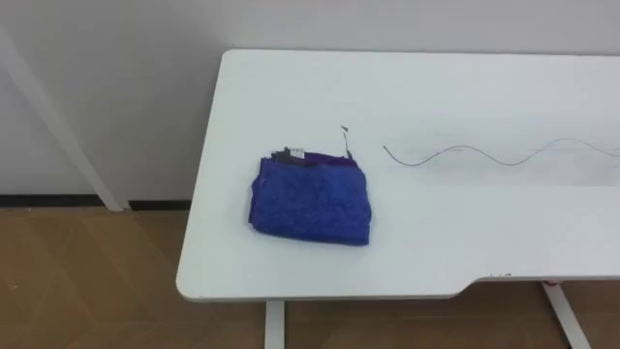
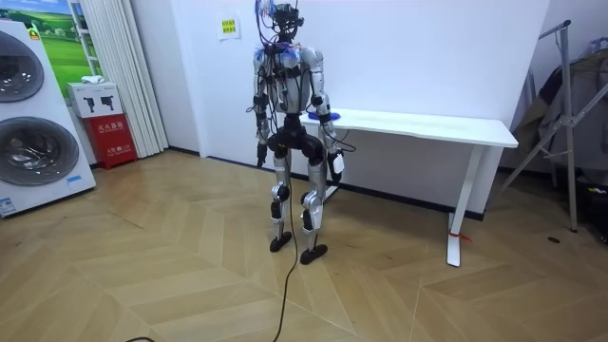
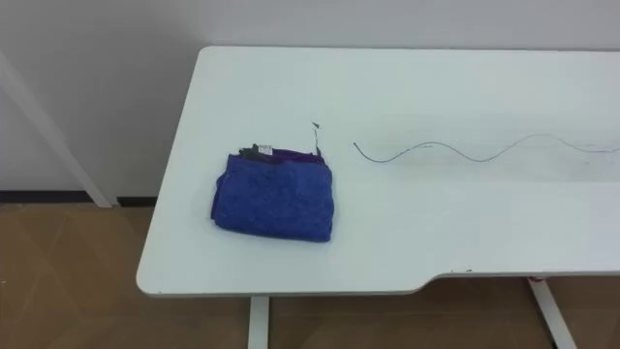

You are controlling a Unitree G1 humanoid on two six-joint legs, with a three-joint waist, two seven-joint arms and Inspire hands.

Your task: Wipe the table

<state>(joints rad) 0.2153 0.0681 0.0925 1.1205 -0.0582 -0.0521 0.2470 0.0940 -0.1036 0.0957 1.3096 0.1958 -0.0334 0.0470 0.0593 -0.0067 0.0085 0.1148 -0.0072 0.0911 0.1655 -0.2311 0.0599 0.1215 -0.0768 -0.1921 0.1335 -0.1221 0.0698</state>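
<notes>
Folded blue cloth [image 1: 311,198] on white table [image 1: 465,233]

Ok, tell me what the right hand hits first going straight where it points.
The right hand hangs pointing down near the table, so probably the wooden floor first; nothing shows between, though depth is unclear.

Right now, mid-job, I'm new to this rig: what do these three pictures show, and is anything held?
This is a two-legged humanoid robot with two arms. The room view, from a camera across the room, shows it at one end of the white table, left hand and right hand hanging low. The two eye views look down from its head: a folded blue cloth lies on the table, a wavy dark line to its right. Nothing holds the cloth.
</notes>
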